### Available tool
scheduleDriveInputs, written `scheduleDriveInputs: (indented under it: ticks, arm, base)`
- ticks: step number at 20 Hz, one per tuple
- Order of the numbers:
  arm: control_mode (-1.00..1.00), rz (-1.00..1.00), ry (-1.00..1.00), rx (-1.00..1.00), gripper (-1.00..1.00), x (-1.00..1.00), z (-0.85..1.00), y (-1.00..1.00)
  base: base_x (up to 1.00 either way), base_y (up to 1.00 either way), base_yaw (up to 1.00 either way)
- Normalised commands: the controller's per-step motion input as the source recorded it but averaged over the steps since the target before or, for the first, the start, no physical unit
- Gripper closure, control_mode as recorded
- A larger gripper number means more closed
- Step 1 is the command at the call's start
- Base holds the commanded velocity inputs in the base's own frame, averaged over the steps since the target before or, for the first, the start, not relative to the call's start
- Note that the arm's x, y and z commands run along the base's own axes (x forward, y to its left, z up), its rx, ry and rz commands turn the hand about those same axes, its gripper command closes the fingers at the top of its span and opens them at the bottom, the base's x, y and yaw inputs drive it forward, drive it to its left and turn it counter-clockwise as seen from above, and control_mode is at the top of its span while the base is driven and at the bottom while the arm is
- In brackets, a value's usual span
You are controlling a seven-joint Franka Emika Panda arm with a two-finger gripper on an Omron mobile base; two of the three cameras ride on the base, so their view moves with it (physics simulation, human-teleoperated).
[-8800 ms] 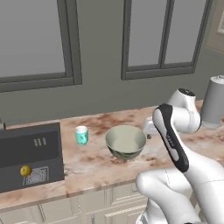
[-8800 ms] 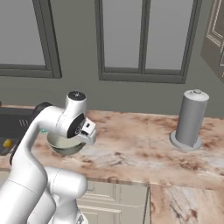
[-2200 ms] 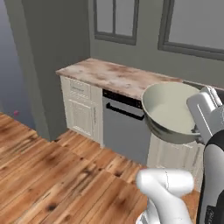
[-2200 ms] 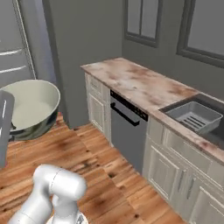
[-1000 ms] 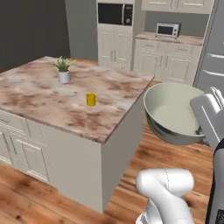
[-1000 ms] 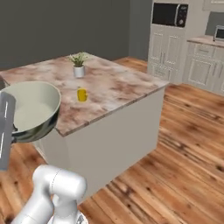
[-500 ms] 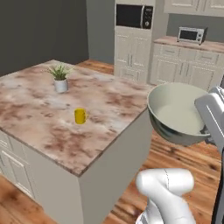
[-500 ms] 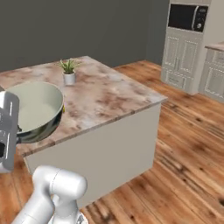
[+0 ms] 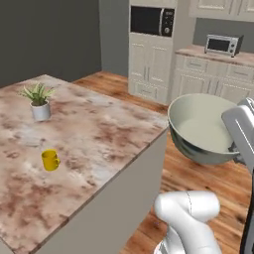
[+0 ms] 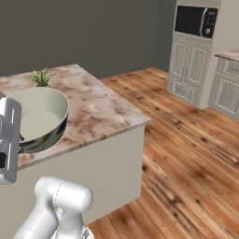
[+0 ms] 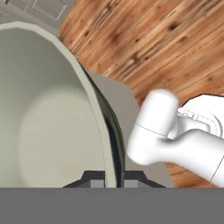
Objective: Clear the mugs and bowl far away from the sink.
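Bowl [image 9: 203,130] rides in the end effector [image 11: 114,180], whose fingers pinch its rim from both sides, one inside and one outside the wall, as the hand view shows. It hangs in the air, off the near edge of the desk [image 9: 104,134] in the left base view and overlapping that edge in the right base view, not yet resting on anything.

What has changed is the surroundings: a couple of seconds ago the base views showed a run of cabinets with the sink at one side; a second ago they faced an island, and now that island fills the left of both views, closer and seen from a new angle. The whole picture shifts, so it is the base that drives, not the things. The grip on the bowl looks the same throughout.

On the desk stand the yellow mug [image 9: 49,160] and, well apart from it, a plant pot [image 9: 40,110]. The mug is still standing here. Judging by this, the bowl is nearly delivered: the next move is probably to lower it onto bare marble, clear of the mug.
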Motion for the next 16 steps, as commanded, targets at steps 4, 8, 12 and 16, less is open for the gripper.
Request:
scheduleDriveInputs:
  ticks: [4,8,12,16]
  arm:
    - [1.0,0.0,0.0,0.0,1.0,0.0,0.0,0.0]
    - [1.0,0.0,0.0,0.0,1.0,0.0,0.0,0.0]
    - [1.0,0.0,0.0,0.0,1.0,0.0,0.0,0.0]
    - [1.0,0.0,0.0,0.0,1.0,0.0,0.0,0.0]
  base:
    - [0.87,-0.21,0.13]
    - [0.76,0.0,0.3]
    - [0.76,0.0,0.45]
    - [0.68,-0.08,0.41]
